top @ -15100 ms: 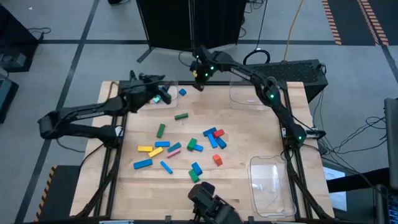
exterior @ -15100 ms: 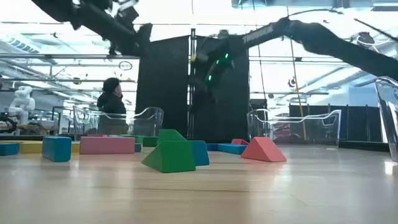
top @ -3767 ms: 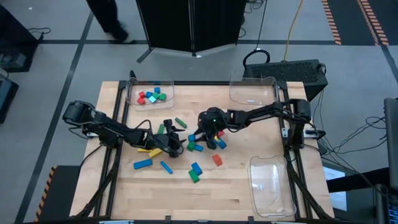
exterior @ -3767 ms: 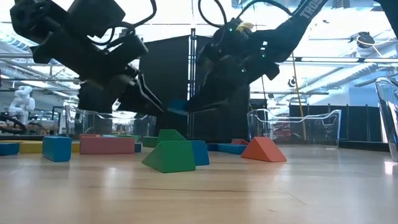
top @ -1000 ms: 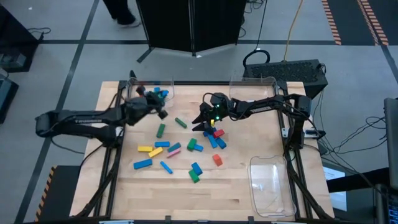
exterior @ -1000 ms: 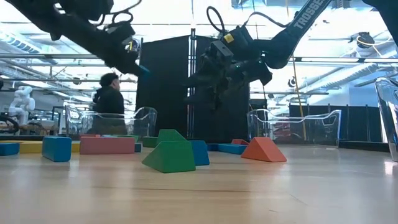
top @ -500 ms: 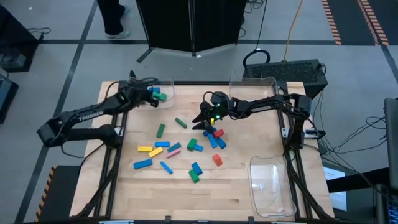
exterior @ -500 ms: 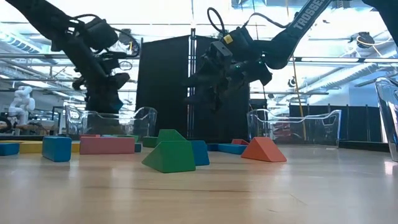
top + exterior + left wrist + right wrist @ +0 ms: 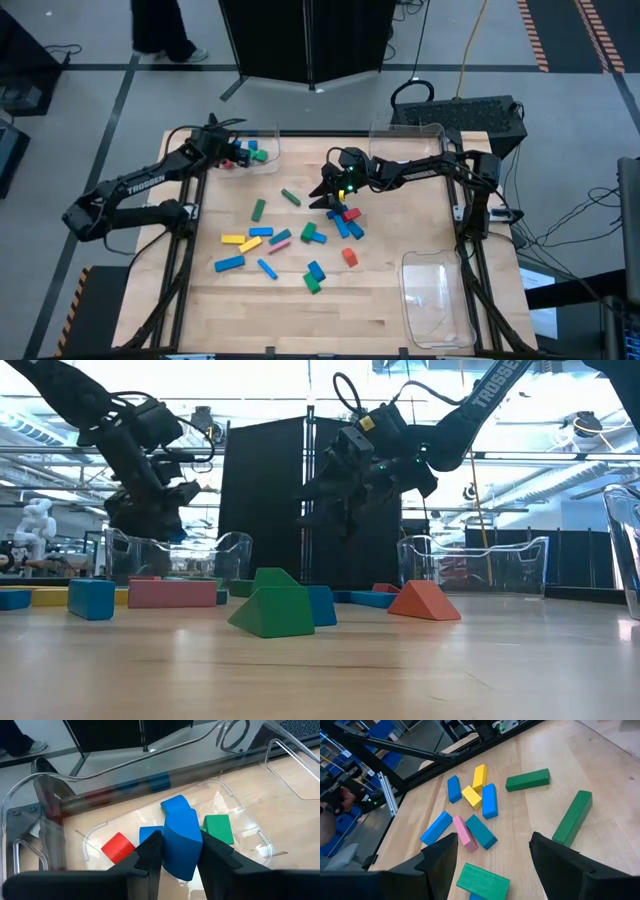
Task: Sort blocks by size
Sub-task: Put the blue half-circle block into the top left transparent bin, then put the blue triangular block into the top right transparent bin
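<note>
Left claw [image 9: 176, 852] clamps blue block [image 9: 180, 840] over far-left tray [image 9: 240, 820] | right claw [image 9: 490, 852] wide open, empty, mid-table

Blue block [image 9: 179, 839] base perhaps tool-hidden

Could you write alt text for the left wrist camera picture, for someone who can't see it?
The left gripper holds a blue block between its two dark fingers, above a clear plastic tray. In the tray lie a red block, a green block and another blue block.
</note>
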Robot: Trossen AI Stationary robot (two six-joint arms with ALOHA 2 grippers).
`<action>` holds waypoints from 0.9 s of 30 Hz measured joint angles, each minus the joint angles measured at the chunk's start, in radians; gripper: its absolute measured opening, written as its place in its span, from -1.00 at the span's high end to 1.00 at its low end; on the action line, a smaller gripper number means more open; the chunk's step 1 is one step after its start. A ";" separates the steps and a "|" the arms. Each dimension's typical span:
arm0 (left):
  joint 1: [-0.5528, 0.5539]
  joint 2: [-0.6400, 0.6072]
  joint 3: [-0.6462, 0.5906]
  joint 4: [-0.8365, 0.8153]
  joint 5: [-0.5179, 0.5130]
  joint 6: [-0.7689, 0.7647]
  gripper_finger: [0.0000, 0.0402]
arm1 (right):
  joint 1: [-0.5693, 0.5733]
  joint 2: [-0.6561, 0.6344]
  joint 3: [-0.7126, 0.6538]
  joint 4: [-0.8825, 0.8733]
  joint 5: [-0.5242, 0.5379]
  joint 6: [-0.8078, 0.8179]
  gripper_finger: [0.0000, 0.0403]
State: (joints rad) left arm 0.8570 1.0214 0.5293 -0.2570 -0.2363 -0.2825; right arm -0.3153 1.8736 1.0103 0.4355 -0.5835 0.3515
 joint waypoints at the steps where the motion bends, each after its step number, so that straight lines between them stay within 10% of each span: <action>1: 0.000 0.000 0.000 0.000 0.000 0.000 0.42 | 0.000 0.000 0.000 0.000 0.000 0.000 -0.20; 15: 0.000 0.000 0.000 0.028 -0.007 0.015 -0.03 | 0.000 0.000 0.000 -0.045 -0.003 0.000 -0.20; 21: -0.030 -0.011 0.001 0.124 0.156 0.105 -0.03 | -0.012 -0.069 -0.001 -0.301 -0.042 -0.079 -0.20; 27: -0.141 -0.037 0.001 0.221 0.205 0.150 -0.03 | 0.025 -0.227 -0.001 -0.623 0.185 -0.206 -0.20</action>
State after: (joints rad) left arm 0.7161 0.9841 0.5301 -0.0357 -0.0309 -0.1327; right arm -0.2906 1.6470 1.0096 -0.1877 -0.3988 0.1452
